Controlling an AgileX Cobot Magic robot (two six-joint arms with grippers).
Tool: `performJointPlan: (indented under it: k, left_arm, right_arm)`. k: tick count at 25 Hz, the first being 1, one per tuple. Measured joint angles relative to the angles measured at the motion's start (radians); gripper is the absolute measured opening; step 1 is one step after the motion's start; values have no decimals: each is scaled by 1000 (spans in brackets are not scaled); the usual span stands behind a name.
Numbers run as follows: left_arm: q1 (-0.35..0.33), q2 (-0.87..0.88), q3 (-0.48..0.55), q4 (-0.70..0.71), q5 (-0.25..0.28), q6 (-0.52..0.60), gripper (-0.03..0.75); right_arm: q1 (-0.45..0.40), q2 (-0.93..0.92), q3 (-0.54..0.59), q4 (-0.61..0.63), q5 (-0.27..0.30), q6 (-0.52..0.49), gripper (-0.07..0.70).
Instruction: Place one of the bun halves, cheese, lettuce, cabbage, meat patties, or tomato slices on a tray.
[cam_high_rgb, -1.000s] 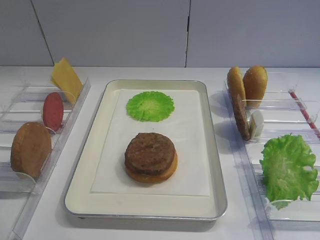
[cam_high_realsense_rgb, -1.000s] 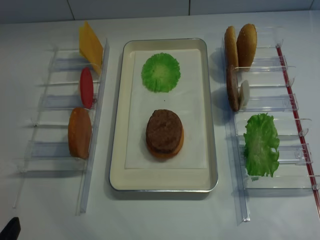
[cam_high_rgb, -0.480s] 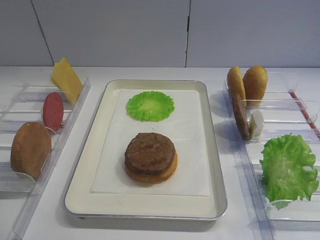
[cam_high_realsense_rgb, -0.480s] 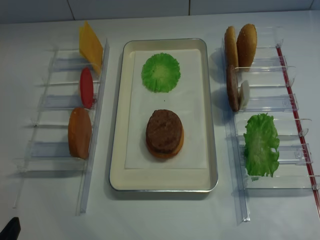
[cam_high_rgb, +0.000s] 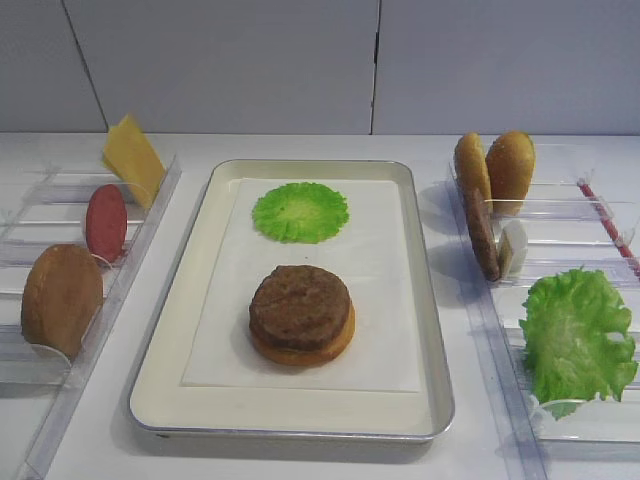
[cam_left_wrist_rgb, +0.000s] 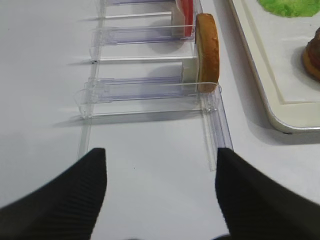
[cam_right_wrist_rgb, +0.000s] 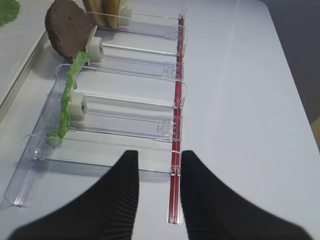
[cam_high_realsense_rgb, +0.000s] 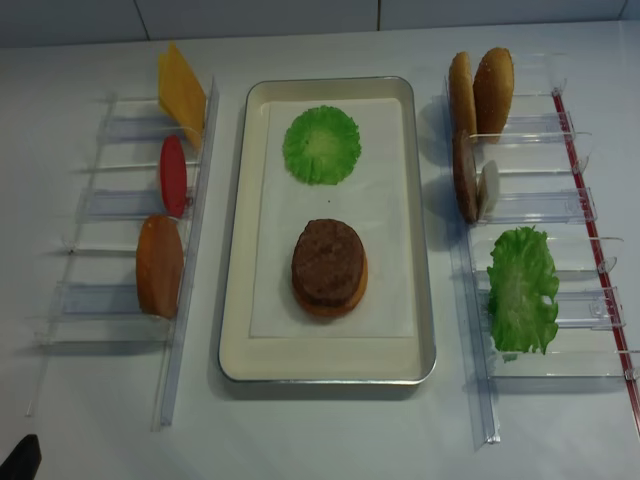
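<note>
The silvery tray (cam_high_rgb: 172, 330) lies in the middle with a white liner. On it are the flat green cabbage (cam_high_rgb: 300, 211) and a meat patty (cam_high_rgb: 299, 305) stacked on a bun half (cam_high_rgb: 305, 351). The left rack holds cheese (cam_high_rgb: 133, 157), a tomato slice (cam_high_rgb: 106, 222) and a bun half (cam_high_rgb: 61, 298), all on edge. The right rack holds two bun halves (cam_high_rgb: 510, 168), a patty (cam_high_rgb: 482, 240) and lettuce (cam_high_rgb: 577, 335). My left gripper (cam_left_wrist_rgb: 161, 152) is partly open over bare table before the left rack. My right gripper (cam_right_wrist_rgb: 159, 156) is narrowly open and empty near the right rack's front end.
Clear plastic racks (cam_high_realsense_rgb: 110, 300) flank the tray on both sides. A red strip (cam_right_wrist_rgb: 176, 125) runs along the right rack's outer edge. A dark piece of the left arm (cam_high_realsense_rgb: 20, 455) shows at the bottom left corner. A white wall stands behind the table.
</note>
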Motion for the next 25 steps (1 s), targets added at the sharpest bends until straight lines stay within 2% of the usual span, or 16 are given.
performJointPlan:
  k: [15, 25]
  left_arm:
    - [0, 0, 0, 0, 0, 0, 468]
    - [0, 0, 0, 0, 0, 0, 468]
  right_arm:
    - [0, 0, 0, 0, 0, -2, 13]
    - [0, 0, 0, 0, 0, -2, 0]
